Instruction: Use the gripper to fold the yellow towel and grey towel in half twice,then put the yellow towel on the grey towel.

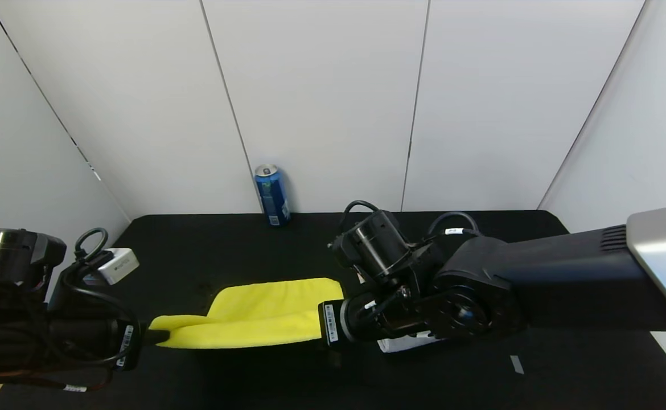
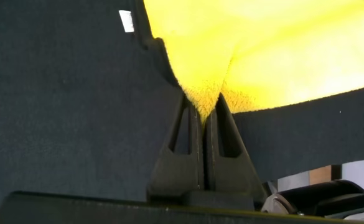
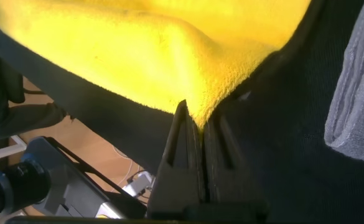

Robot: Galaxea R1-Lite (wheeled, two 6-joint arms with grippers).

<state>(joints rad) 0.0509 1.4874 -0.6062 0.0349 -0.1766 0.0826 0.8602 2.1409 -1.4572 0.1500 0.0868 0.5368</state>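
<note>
The yellow towel (image 1: 259,316) is stretched between my two grippers, with its far part lying on the black table (image 1: 208,245). My left gripper (image 1: 159,336) is shut on the towel's left corner, as the left wrist view shows (image 2: 205,115). My right gripper (image 1: 320,320) is shut on the right corner, also seen in the right wrist view (image 3: 200,121). The yellow plush fills only the upper part of both wrist views (image 2: 262,50) (image 3: 138,56). The grey towel (image 3: 356,93) lies on the table beside the right gripper. In the head view it is mostly hidden under my right arm, with only a pale bit (image 1: 404,343) showing.
A blue drinks can (image 1: 272,195) stands at the table's back edge. A white box (image 1: 118,265) is mounted on my left arm. A small tape mark (image 1: 516,364) is on the table at front right. White walls enclose the back and sides.
</note>
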